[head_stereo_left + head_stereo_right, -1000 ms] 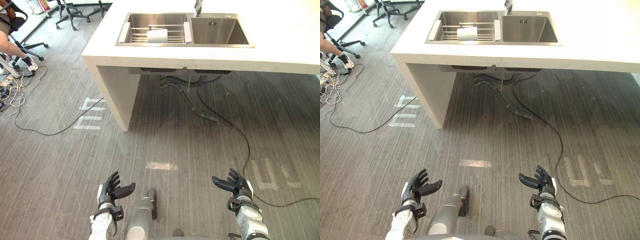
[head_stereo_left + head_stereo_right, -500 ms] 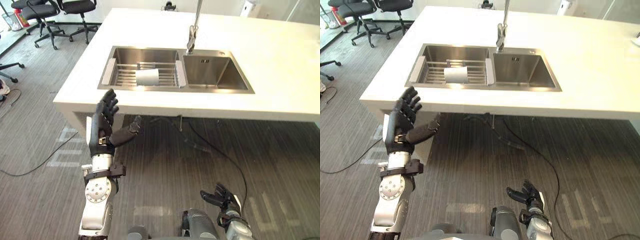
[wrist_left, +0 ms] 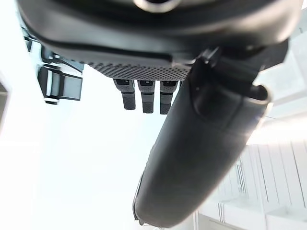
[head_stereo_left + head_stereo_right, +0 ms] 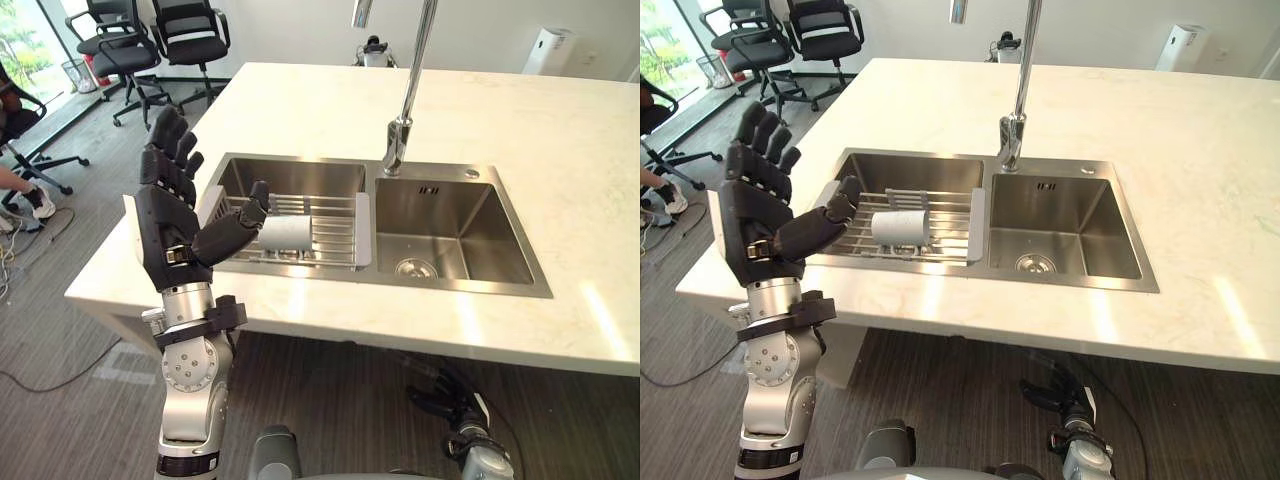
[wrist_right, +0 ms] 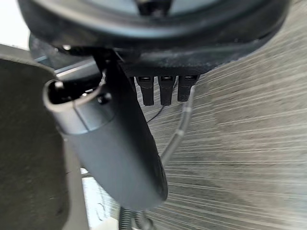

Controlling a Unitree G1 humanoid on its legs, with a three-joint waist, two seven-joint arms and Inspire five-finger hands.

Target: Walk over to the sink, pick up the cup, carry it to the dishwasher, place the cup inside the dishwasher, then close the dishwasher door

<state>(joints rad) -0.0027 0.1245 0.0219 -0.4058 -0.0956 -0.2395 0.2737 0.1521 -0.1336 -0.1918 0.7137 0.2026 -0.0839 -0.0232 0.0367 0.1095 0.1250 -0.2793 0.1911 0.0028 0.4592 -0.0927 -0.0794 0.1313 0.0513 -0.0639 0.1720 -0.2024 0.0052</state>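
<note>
A white cup lies on its side on a wire rack in the left basin of a steel double sink. My left hand is raised in front of the sink's left end, open, fingers straight up and thumb pointing toward the cup, holding nothing. In the left wrist view the left hand shows straight fingers and an empty grasp. My right hand hangs low under the counter edge, fingers spread and empty.
The sink sits in a pale stone counter with a tall tap between the basins. Office chairs stand at the back left, and a seated person's leg shows at the far left. A white appliance stands behind the counter.
The camera has come closer to the sink and now looks across the counter. My left hand has risen higher, above the height of the rack. My right hand stays low.
</note>
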